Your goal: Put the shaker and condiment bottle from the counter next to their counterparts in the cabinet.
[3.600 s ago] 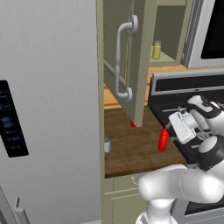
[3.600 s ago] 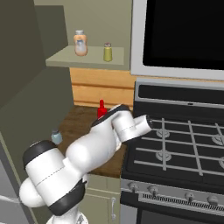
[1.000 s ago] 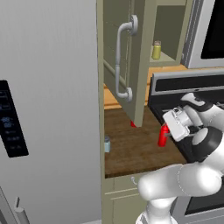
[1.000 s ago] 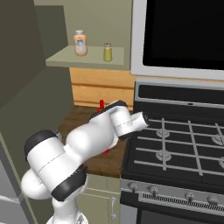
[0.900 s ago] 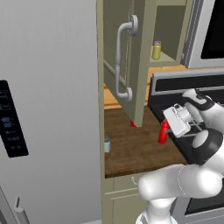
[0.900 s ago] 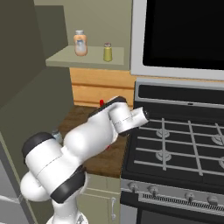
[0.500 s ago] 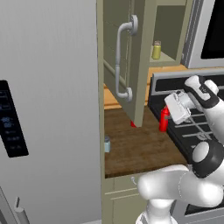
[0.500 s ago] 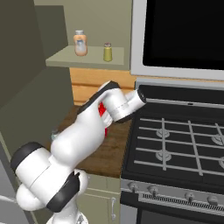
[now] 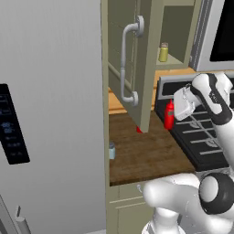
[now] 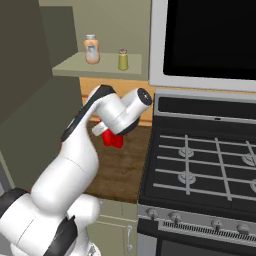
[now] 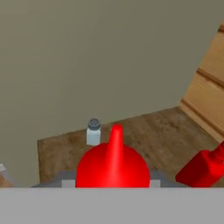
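Note:
My gripper [image 9: 173, 111] is shut on the condiment bottle [image 9: 169, 115], a slim red squeeze bottle, and holds it upright in the air over the right end of the counter [image 9: 146, 155]. In the hand view its nozzle [image 11: 115, 144] points up between the jaws. The shaker [image 9: 111, 150], a small pale jar with a dark cap, stands on the counter's left edge [image 11: 93, 131]. The cabinet [image 9: 147, 59] is open. On its shelf [image 10: 75, 67] stands the yellow-green counterpart jar [image 10: 122, 59], above and behind my gripper [image 10: 112, 135].
The open cabinet door with its curved handle [image 9: 128, 64] hangs over the counter, left of the bottle. An orange jar [image 10: 90, 49] shares the shelf. Another red object [image 11: 203, 168] sits at the counter's back. A black stove [image 10: 200, 165] lies right, a grey fridge [image 9: 50, 114] left.
The arm has lifted the red bottle off the counter and carried it up and back toward the cabinet. The shaker has stayed in place.

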Motion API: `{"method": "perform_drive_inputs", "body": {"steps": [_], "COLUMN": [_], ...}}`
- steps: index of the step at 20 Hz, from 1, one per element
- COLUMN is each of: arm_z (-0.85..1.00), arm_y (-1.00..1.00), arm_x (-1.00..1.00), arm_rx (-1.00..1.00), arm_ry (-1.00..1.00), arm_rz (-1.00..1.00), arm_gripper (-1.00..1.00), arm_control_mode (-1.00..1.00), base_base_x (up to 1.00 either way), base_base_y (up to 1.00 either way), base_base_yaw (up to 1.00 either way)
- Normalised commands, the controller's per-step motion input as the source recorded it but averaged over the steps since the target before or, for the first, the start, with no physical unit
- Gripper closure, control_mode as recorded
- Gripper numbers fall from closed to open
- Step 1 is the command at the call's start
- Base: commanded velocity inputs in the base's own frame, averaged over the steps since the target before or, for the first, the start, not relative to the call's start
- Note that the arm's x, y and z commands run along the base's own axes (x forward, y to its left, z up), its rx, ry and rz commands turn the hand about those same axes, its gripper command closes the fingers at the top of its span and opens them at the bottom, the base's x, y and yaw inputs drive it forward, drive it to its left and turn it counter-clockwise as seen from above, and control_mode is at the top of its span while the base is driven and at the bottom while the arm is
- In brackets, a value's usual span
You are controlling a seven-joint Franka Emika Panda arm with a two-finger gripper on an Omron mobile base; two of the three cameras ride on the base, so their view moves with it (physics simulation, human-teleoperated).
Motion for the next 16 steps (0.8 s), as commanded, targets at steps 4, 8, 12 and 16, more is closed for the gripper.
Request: {"method": "perform_drive_inputs", "body": {"steps": [4, 8, 12, 16], "arm_z": [0.49, 0.51, 0.67, 0.72], "arm_y": [0.20, 0.09, 0.00, 0.00], "arm_x": [-0.14, -0.15, 0.00, 0.00], "arm_rx": [0.02, 0.05, 0.08, 0.09], "arm_ry": [0.00, 0.00, 0.02, 0.03], "arm_rz": [-0.20, -0.19, -0.16, -0.13], "arm_gripper": [1.00, 1.00, 1.00, 1.00], "arm_control_mode": [-1.00, -1.00, -1.00, -1.00], "base_base_x": [0.00, 0.00, 0.00, 0.00], "base_base_y": [0.00, 0.00, 0.00, 0.00], "base_base_yaw": [0.00, 0.00, 0.00, 0.00]}}
